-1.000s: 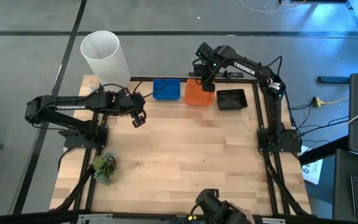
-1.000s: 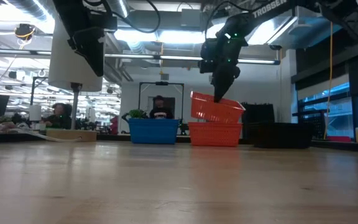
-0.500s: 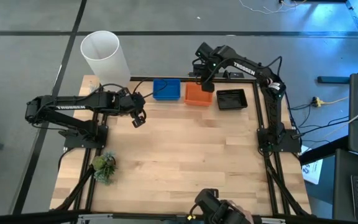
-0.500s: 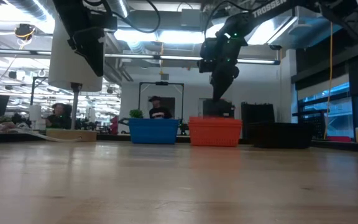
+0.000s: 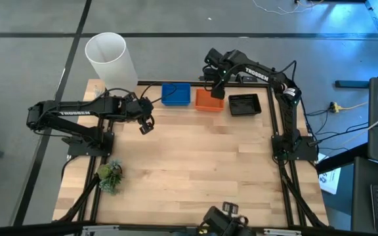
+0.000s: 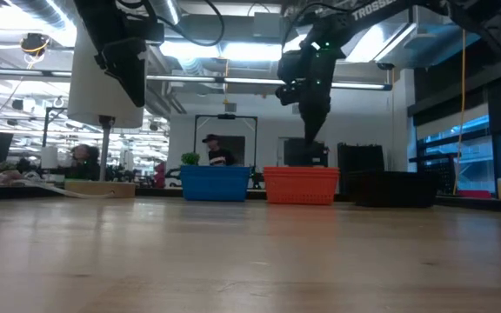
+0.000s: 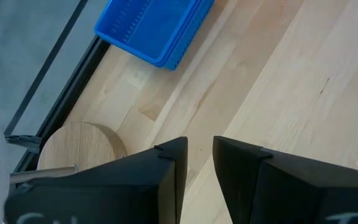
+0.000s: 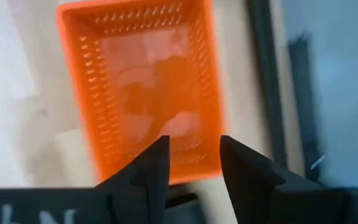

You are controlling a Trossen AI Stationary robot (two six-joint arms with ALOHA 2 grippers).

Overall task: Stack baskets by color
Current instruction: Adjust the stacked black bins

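Three basket piles stand in a row along the far edge: blue (image 5: 176, 94), orange (image 5: 208, 100) and black (image 5: 245, 104), each resting flat on the table. In the low view the orange pile (image 6: 301, 185) sits level between blue (image 6: 216, 183) and black (image 6: 394, 188). My right gripper (image 8: 194, 155) hangs open just above the orange pile's far end, pointing down, clear of it (image 6: 313, 130). My left gripper (image 7: 199, 155) waits mostly shut over the table's left part (image 5: 146, 124), with the blue pile (image 7: 154, 28) ahead of it.
A tall white cylinder (image 5: 113, 58) stands at the far left corner. A small green plant (image 5: 110, 176) sits near the left front. The wooden table (image 5: 195, 164) lies bare across its middle and near half. People show in the room beyond the table (image 6: 218, 152).
My right gripper has let go of an orange basket that it held tilted by its rim above the orange pile. The basket has dropped and now sits level, nested in the pile. The gripper has stayed above it and rolled a little at the wrist.
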